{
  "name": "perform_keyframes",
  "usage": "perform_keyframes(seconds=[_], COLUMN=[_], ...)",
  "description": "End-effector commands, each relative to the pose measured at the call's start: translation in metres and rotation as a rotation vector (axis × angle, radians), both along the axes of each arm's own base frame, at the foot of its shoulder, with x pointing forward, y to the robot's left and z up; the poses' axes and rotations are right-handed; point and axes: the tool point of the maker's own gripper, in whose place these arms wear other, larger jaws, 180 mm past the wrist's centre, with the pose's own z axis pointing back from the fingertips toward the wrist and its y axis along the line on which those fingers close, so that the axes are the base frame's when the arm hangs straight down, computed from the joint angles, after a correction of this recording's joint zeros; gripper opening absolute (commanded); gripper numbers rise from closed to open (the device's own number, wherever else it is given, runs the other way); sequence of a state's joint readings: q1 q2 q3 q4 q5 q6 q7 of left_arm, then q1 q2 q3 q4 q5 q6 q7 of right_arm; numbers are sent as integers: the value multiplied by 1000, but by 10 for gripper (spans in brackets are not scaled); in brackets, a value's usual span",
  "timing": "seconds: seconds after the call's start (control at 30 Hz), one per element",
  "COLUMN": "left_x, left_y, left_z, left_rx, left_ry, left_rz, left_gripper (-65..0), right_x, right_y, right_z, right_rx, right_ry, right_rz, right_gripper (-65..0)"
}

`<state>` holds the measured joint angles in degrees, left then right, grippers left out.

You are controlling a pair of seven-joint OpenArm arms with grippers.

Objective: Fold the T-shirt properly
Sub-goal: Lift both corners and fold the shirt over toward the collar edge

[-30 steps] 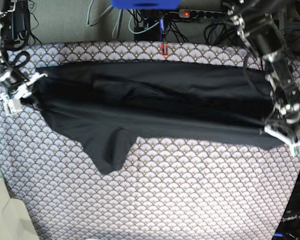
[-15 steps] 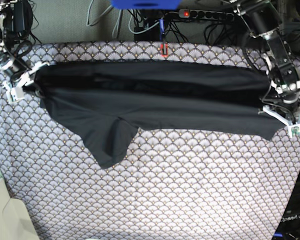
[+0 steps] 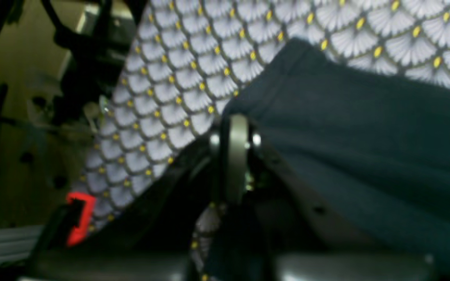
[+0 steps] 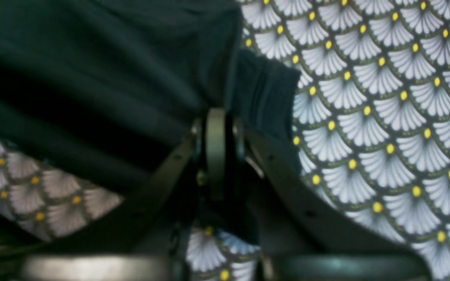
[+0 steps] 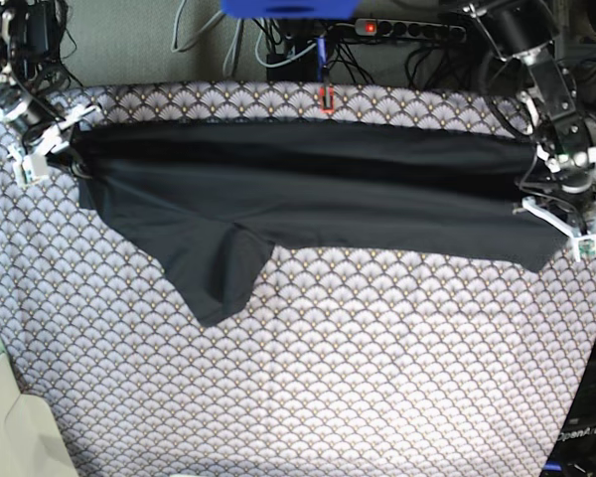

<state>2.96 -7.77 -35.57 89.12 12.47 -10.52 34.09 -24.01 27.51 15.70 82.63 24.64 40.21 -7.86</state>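
- Black cloth, the T-shirt [image 5: 308, 204], lies stretched in a long band across the far half of the tabletop [image 5: 328, 378], running almost from one side edge to the other in the base view.
- At the left end of that view, the right claw [image 5: 42, 149] is clamped on the shirt's edge; the right wrist view shows its two fingers [image 4: 216, 148] pressed together with a gather of dark cloth [image 4: 131, 78] between them, above the tablecloth [image 4: 385, 97].
- Just past that end, the shirt's near edge drops into a sleeve [image 5: 219, 283] that lies flat on the cloth and points toward the near side.
- A darker fold line runs along the length of the shirt near its far edge; the upper layer lies over the lower one.
- Beyond the far edge of the tabletop, near the middle, a small red marker [image 5: 327, 97] sits at the rim, with cables and a power strip [image 5: 407, 30] behind it.
- At the right end, the left claw [image 5: 566, 214] is closed on the shirt's corner; the left wrist view shows its fingers [image 3: 234, 156] shut together with the dark cloth [image 3: 365, 136] drawn up to them, the scallop-print tablecloth [image 3: 193, 70] beyond.
- Both wrist views are blurred, so how much cloth each claw has is unclear.
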Motion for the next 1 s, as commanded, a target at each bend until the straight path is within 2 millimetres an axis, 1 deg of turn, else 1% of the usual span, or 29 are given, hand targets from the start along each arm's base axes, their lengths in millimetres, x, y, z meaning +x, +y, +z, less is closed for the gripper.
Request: perform_keyframes(seconds=[0.0,0.13,0.2,0.33,0.43,0.5,0.67,0.73,0.77,0.83,0.9,0.97], left_x=[3,1,-8,-12,-20,-22,-22,-24,-27,-30,-31,-37], left_y=[8,4,11,15,18,18,19,19,19,17,16,16], left_z=[19,19,17,16,14,16,19,18,13,10,8,3], left_rx=[46,23,5,-35,-27,-21,-14,-14,-17,-20,-26,-25], left_ry=[-46,-59,-64,-83,-73,-73,-74,-69,-57,-50,-47,-29], left_rz=[4,2,24,48,56,54,52,52,54,53,53,53], left_gripper=[-650,-650,-650,-650,-650,-650,-650,-650,-650,-650,-650,-650], right_x=[5,2,-3,-9,-13,-16,-15,-15,-15,-18,-23,-26], right_y=[-5,-5,-4,-4,-4,-9,-22,-28,-30,-31,-26,-23], right_z=[12,11,9,10,8,9,13,16,16,11,1,-6], right_rx=[-1,6,10,21,23,13,-3,-12,-20,-57,-82,-117], right_ry=[-42,-40,-36,-45,-37,-34,-46,-54,-54,-37,-19,-5], right_rz=[-5,-8,-9,-13,-15,-23,-52,-69,-71,-56,-54,-50], right_gripper=[-650,-650,-650,-650,-650,-650,-650,-650,-650,-650,-650,-650])
